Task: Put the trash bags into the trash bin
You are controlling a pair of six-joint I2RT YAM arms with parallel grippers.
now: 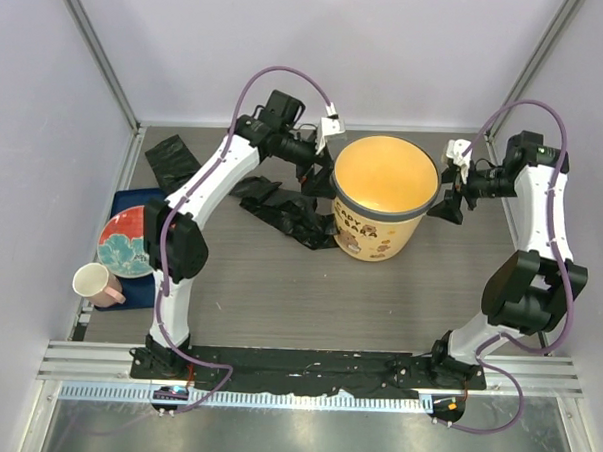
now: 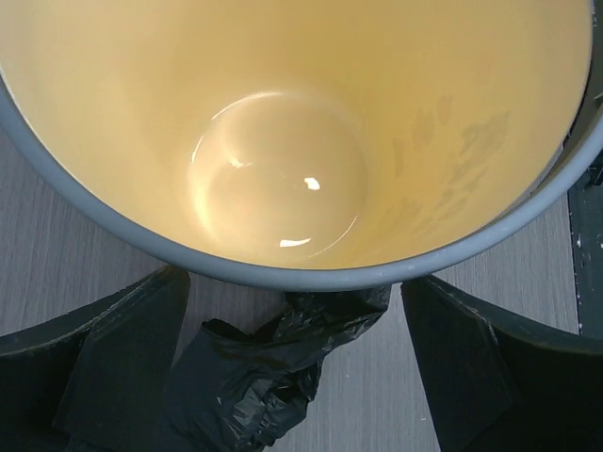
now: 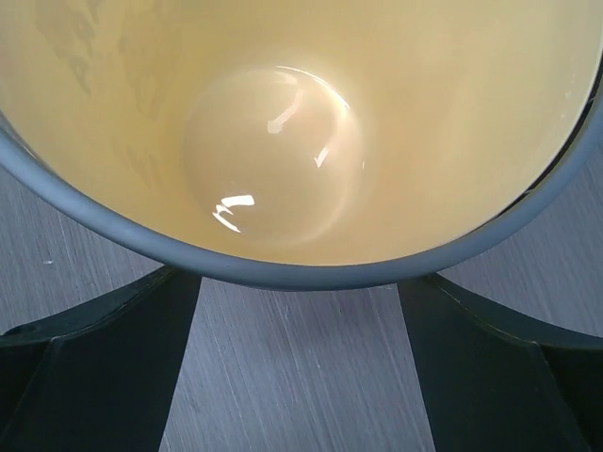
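I count two glossy black plastic-film trash bags: one crumpled sheet (image 1: 287, 210) and one flat folded packet (image 1: 172, 162). One cylindrical cream-yellow trash bin (image 1: 373, 237). One round blue-and-red patterned plate (image 1: 126, 240). One dark blue cloth (image 1: 133, 199). One beige cup (image 1: 92, 281). Two two-finger grippers: left gripper (image 1: 322, 179), right gripper (image 1: 451, 201).

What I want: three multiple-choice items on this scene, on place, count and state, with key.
1. By the cylindrical cream-yellow trash bin, the crumpled glossy black plastic trash bag lies: A inside; B outside on the table; C over the rim.
2. Bags inside the bin: A two; B one; C none.
3. The left gripper is: A open; B shut on the bag; C shut empty.
Key: B, it lies by the bin's wall; C, the bottom shows bare; A, fingers stand wide apart.
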